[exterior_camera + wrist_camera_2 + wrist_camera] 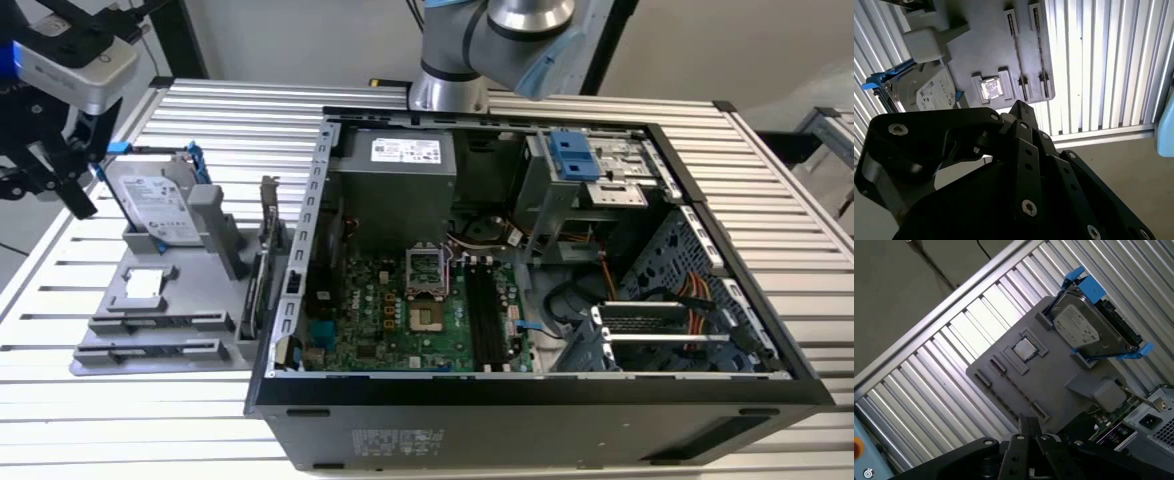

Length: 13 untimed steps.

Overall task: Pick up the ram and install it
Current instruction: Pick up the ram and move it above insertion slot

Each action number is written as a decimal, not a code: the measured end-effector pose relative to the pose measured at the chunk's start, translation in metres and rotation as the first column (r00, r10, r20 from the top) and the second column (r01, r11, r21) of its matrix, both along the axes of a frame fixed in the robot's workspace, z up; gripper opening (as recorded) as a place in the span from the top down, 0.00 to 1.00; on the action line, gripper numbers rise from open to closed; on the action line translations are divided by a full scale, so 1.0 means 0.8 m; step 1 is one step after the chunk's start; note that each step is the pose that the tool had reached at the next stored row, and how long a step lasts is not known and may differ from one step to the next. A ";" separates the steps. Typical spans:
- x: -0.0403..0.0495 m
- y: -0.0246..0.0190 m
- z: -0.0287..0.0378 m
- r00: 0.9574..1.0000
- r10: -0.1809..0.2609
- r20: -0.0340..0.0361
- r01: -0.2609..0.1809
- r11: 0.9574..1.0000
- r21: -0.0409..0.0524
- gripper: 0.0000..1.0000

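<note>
Tool point(54, 192) apparently near gray tray point(158, 305) edge

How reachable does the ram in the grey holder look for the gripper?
Probably yes: the gripper hangs near the grey holder, and nothing covers the ram standing edgewise in it.

Thin dark ram point(1017, 52), on edge, in gray holder point(984, 45)

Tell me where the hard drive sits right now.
On the exterior view's left, the hard drive stands tilted in the gray tray, at its end farther from the camera, left of the open case.
</note>
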State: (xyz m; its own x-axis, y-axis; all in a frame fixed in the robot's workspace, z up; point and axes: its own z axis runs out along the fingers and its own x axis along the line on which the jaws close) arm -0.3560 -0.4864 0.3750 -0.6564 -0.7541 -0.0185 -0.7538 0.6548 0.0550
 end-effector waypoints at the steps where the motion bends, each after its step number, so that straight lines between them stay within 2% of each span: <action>1: 0.000 0.0000 0.0000 1.000 0.007 0.000 -0.007 1.000 0.000 1.00; 13: 0.000 0.0000 0.0000 0.997 0.082 0.000 -0.082 0.997 -0.003 1.00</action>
State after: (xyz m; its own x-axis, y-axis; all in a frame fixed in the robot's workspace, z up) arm -0.3560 -0.4864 0.3750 -0.5925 -0.8054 -0.0161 -0.8049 0.5911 0.0532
